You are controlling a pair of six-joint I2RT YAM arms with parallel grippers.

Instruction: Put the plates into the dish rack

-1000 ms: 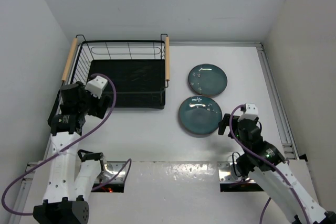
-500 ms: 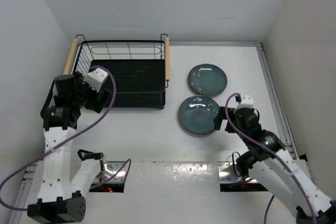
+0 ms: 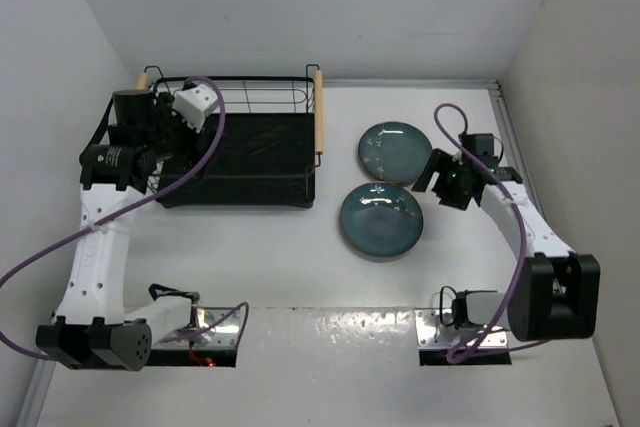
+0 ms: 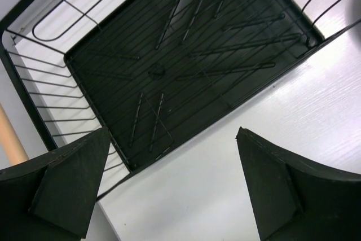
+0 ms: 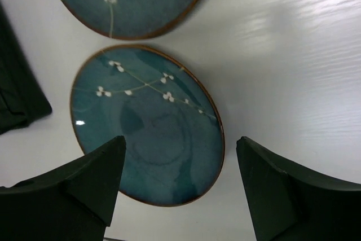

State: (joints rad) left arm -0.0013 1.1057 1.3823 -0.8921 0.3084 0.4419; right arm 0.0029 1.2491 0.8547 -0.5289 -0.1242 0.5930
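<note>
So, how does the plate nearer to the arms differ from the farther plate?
The nearer plate is slightly larger than the farther plate. The nearer plate lies level with the front corner of the dish rack; the farther plate lies near the end of its wooden handle. Both lie flat on the table, rims touching, with the same teal glaze and small white marks.

Bright, even overhead light, white bench point(image 3: 285, 257) nearly washed out, soft faint shadows beside the rack point(image 3: 250, 152), small highlights on the glossy plates point(image 3: 380, 220), streaky sheen on the bench in wrist views, top view sharp
</note>
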